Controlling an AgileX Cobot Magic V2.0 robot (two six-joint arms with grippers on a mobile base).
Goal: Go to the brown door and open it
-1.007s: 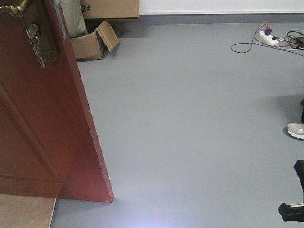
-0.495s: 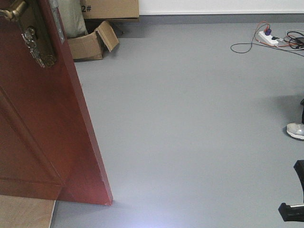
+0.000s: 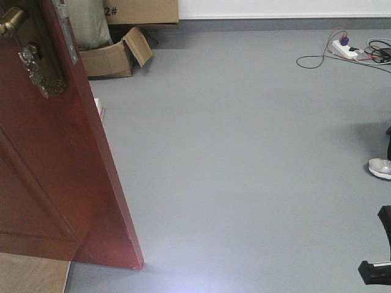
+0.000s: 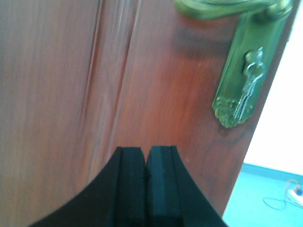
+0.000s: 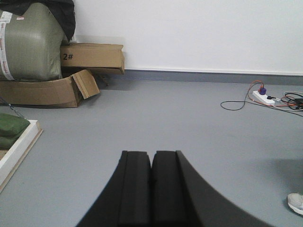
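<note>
Grey floor (image 3: pixel 244 159) fills most of the front view. Brown door (image 3: pixel 43 171) stands at 9 o'clock, swung open, its edge toward the camera, bottom corner at 7 o'clock. Brass handle (image 3: pixel 12 21) and backplate (image 3: pixel 43 67) sit at 10 o'clock. Cardboard boxes (image 3: pixel 113 55) at 11 o'clock by the wall, power strip (image 3: pixel 344 49) with cables at 2 o'clock, a shoe (image 3: pixel 380 166) at 3 o'clock. Left gripper (image 4: pixel 147 184) closed on nothing, just in front of the door panel, below-left of the handle. Right gripper (image 5: pixel 151 189) closed, empty, above open floor.
</note>
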